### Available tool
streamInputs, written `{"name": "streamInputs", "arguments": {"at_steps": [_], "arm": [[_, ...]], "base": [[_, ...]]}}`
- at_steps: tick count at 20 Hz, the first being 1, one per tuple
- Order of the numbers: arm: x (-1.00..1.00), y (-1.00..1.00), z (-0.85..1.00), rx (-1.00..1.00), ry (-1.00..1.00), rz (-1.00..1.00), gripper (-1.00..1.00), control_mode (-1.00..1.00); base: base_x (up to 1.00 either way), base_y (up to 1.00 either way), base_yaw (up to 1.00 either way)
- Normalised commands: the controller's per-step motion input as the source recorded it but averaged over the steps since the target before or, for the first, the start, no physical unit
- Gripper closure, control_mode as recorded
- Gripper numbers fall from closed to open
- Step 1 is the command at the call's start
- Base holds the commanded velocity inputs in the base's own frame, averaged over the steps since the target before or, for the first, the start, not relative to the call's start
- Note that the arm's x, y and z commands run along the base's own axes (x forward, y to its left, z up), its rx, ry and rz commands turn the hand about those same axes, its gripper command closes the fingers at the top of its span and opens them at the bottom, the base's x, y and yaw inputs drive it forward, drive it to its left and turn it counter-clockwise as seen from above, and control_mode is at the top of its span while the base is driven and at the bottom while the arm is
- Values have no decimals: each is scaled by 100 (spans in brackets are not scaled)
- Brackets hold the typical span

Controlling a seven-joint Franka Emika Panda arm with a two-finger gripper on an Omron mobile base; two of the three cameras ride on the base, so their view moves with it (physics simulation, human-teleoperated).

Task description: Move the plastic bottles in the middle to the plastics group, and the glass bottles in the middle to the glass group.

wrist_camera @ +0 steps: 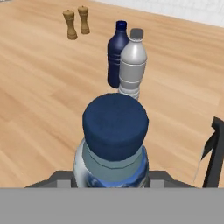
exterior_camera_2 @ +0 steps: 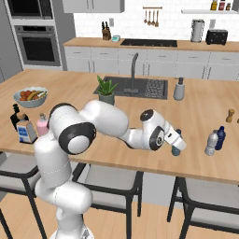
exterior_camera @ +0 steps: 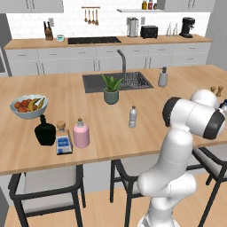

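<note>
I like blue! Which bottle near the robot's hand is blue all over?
The dark blue bottle behind the grey one; the held bottle only has a blue cap.

The wooden counter [exterior_camera: 115,133] carries, at lower left of the left base view, a fruit bowl [exterior_camera: 29,106], black flask [exterior_camera: 45,131], square clear bottle [exterior_camera: 63,141] and pink bottle [exterior_camera: 81,134]. Centre: potted plant [exterior_camera: 111,90], slim clear bottle [exterior_camera: 132,117]. Upper right: soap dispenser [exterior_camera: 162,77], brown shakers [exterior_camera: 216,90].
</note>
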Motion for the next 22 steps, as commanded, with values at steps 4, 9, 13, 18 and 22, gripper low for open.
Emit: {"name": "streamInputs", "arguments": {"at_steps": [4,9,13,18,22], "arm": [[4,-21,-4,0,0,0,100,-100],[2,-15,-5,0,0,0,100,-100],[0,-5,-13,0,-2,0,100,-100],[1,0,-17,0,-1,0,100,-100],[4,0,-15,0,-1,0,100,-100]], "base": [[0,0,0],[0,0,0],[0,0,0],[0,0,0],[0,0,0]]}}
